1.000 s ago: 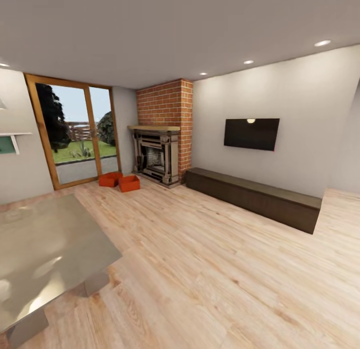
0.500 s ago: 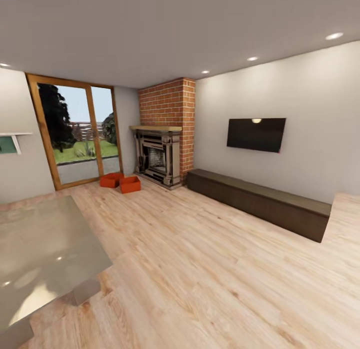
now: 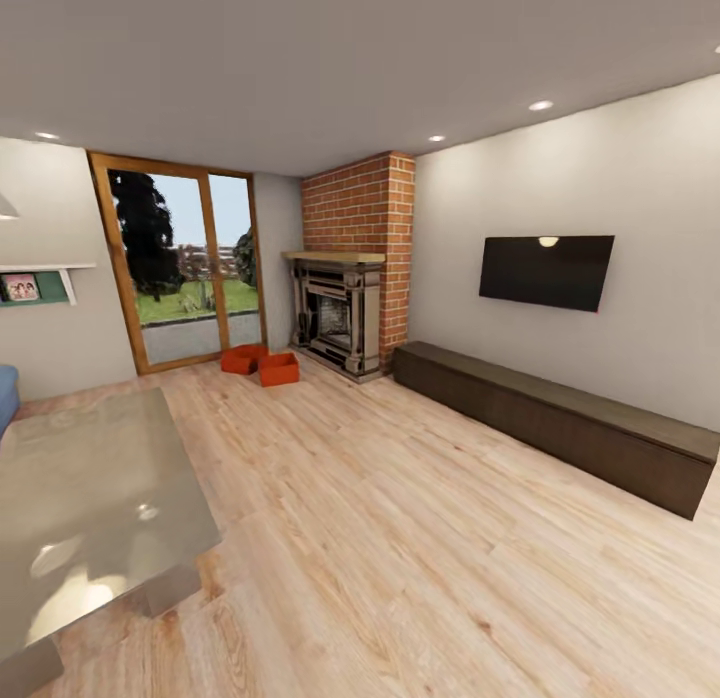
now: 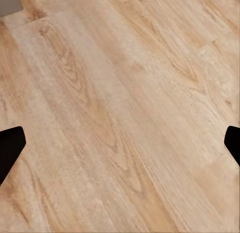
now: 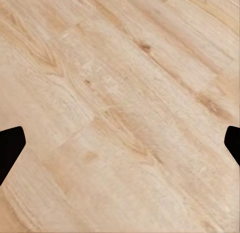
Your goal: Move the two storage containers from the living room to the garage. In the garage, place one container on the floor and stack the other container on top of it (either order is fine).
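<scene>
I am looking across the living room, a bright space with a light wood-plank floor [image 3: 400,518], white walls and a grey ceiling set with round lights. At the far end stand the wood-framed glass doors [image 3: 185,268], with grass and trees behind them, and beside these the ornate dark fireplace [image 3: 338,316] under its wooden mantel, backed by a red brick chimney breast [image 3: 362,208]. The two rust-red rectangular open-top storage containers sit on the planks in front of the doors, just beside the hearth: the nearer bin [image 3: 279,369] and the farther bin [image 3: 244,358] lie close together, and I cannot tell whether they touch. A flat black television [image 3: 546,271] hangs on the wall, above a long low dark wooden bench [image 3: 560,423]. Near me a glossy grey-topped table [image 3: 80,508] reflects the ceiling lights, and a sliver of blue cushion [image 3: 6,398] shows past it. In the left wrist view, the left gripper [image 4: 120,143] has its two dark fingertips at opposite edges of the picture, spread wide, with nothing but bare planks between the jaws. The right gripper [image 5: 120,143] reads the same in the right wrist view: jaws parted wide, holding nothing, only wood grain between them. Both containers are well apart from either pair of jaws.
</scene>
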You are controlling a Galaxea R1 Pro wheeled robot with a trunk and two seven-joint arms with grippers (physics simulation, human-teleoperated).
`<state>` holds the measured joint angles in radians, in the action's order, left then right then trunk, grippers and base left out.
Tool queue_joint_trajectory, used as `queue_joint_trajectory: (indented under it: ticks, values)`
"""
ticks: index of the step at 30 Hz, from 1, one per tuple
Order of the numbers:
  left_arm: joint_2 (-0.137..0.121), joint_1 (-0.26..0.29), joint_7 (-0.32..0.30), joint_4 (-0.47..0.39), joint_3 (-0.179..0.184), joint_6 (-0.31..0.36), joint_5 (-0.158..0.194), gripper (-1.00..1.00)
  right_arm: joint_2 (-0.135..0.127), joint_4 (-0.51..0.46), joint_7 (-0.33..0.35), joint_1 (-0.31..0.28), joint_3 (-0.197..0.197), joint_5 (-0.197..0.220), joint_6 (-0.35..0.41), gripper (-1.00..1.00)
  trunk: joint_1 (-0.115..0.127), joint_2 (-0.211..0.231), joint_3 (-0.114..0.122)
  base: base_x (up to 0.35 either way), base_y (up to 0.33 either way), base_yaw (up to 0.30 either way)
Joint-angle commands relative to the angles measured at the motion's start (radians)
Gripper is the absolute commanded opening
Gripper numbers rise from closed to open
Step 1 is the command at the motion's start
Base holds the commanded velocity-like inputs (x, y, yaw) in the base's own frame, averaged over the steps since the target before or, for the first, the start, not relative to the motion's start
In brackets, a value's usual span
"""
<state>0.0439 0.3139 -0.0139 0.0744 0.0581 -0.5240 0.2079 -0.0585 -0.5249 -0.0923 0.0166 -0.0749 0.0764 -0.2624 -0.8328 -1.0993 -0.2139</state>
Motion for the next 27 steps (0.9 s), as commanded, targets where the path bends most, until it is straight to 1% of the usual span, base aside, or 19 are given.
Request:
queue_joint_trajectory:
  ticks: [1,19,27]
  values:
    - [0.001,0.002,-0.001,0.005,0.006,-0.007,0.008,1.00,-0.001,-0.001,-0.007,0.000,-0.008,0.008,-0.001,1.00,-0.001,-0.001,-0.001,0.262,-0.236,0.009]
    - [0.001,0.002,-0.001,0.005,0.006,-0.007,0.008,1.00,-0.001,-0.001,-0.007,0.000,-0.008,0.008,-0.001,1.00,-0.001,-0.001,-0.001,0.262,-0.236,0.004]
    - [0.001,0.002,0.000,0.005,0.006,-0.007,0.008,1.00,-0.001,-0.001,-0.007,0.000,-0.008,0.008,-0.001,1.00,-0.001,-0.001,0.001,0.262,-0.236,0.198]
